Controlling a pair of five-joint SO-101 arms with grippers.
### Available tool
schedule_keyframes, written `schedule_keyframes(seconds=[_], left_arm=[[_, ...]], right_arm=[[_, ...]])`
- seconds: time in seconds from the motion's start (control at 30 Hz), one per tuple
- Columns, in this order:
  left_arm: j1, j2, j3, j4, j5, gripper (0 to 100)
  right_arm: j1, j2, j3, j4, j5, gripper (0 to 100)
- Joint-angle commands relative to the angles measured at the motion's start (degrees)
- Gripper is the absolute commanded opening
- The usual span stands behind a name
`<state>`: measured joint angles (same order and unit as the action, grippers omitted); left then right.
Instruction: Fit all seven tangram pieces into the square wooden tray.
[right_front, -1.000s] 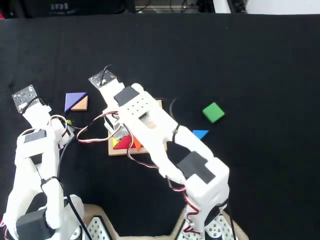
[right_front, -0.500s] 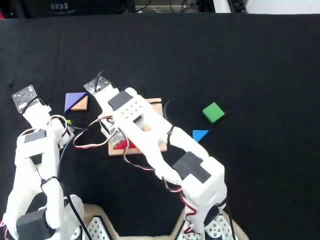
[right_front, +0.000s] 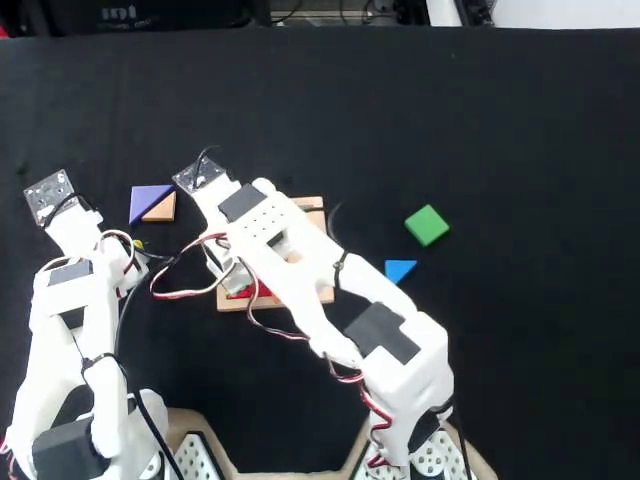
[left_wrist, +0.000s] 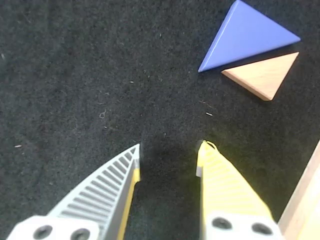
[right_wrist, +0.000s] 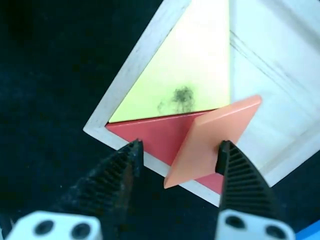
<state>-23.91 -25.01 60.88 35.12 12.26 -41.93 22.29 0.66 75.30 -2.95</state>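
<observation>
Two arms are standing side by side at the near edge of the black tabletop (right_front: 520, 130). The right arm is reaching over the square wooden tray (right_front: 312, 208) and is covering most of it from above, so only a far corner and a strip of the near rim are showing there.

Seen from its wrist, the right jaws are hanging spread over one tray corner with the orange piece (right_wrist: 212, 137) between the tips. One tip is sitting just beside the piece's edge, though whether it is touching is hard to tell. The other is hanging apart from it, above the rim. The orange piece is lying tilted on the red triangle (right_wrist: 147, 132) and is overhanging the rim. The yellow triangle (right_wrist: 185, 75), which is carrying a dark smudge, is lying flat in the tray, edge to edge with the red one.

The left jaws are spread with nothing between them, over bare cloth, and a cut-off stretch of tray rim is showing just beside them. The purple triangle (right_front: 147, 197) and the tan triangle (right_front: 163, 210) are lying just beside each other outside the tray, on the left arm's side. The green square (right_front: 427, 224) and the small blue triangle (right_front: 400, 268) are lying on the right arm's side, well apart from the tabletop's edges, with black cloth stretching wide beyond them.

Pale print on a dark box (right_front: 118, 14) past the far edge is too small to read.
</observation>
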Motion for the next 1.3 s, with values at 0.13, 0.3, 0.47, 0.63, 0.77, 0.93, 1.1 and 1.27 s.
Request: schedule_keyframes(seconds=[0.13,0.3,0.47,0.63,0.77,0.93,1.1,1.27], left_arm=[[0.7,-1.2,-0.4,-0.8,-0.6,19],[0.7,-1.2,-0.4,-0.8,-0.6,19],[0.7,-1.2,-0.4,-0.8,-0.6,19],[0.7,-1.2,-0.4,-0.8,-0.6,19],[0.7,-1.2,-0.4,-0.8,-0.6,19],[0.7,-1.2,-0.4,-0.8,-0.6,19],[0.7,-1.2,-0.4,-0.8,-0.6,19],[0.7,-1.2,-0.4,-0.8,-0.6,19]], right_arm=[[2.9,6.5,-4.9,-0.4,0.4,23.7],[3.3,6.8,-5.8,0.8,0.4,23.6],[3.3,6.9,-6.0,0.8,0.4,19.3],[3.9,6.7,-6.0,0.8,0.4,16.9],[6.7,5.7,-6.9,2.3,0.4,17.0],[9.5,2.9,-7.1,3.8,0.4,17.0],[10.2,2.3,-6.5,3.7,0.4,17.0],[10.4,2.2,-6.6,3.7,0.5,17.0]])
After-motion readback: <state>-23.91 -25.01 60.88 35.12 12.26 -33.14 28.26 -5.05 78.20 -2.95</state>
